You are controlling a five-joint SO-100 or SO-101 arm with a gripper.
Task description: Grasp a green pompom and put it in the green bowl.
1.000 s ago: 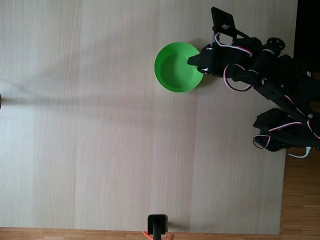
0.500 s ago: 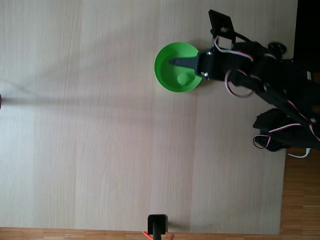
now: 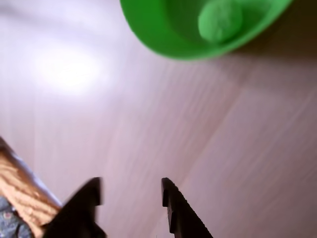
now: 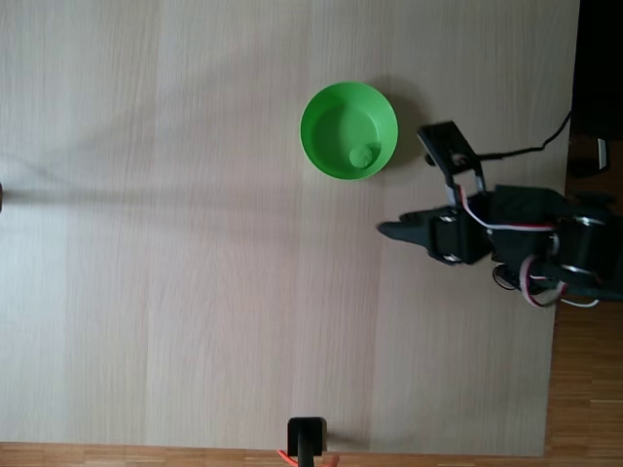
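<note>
The green bowl stands on the pale wooden table, upper middle of the fixed view. The green pompom lies inside it, near the lower right of its floor. My gripper hovers over bare table below and to the right of the bowl, pointing left and clear of the rim. In the wrist view the bowl sits at the top edge with the pompom resting in it. My gripper is at the bottom of that view, open, with only table between its two black fingers.
The arm's base and cables sit at the table's right edge, with darker wooden floor beyond. A small black mount stands at the bottom edge. The table's left and middle offer wide free room.
The gripper was over the bowl and let the pompom go into it. It has since swung down and to the right in the fixed view, away from the bowl.
</note>
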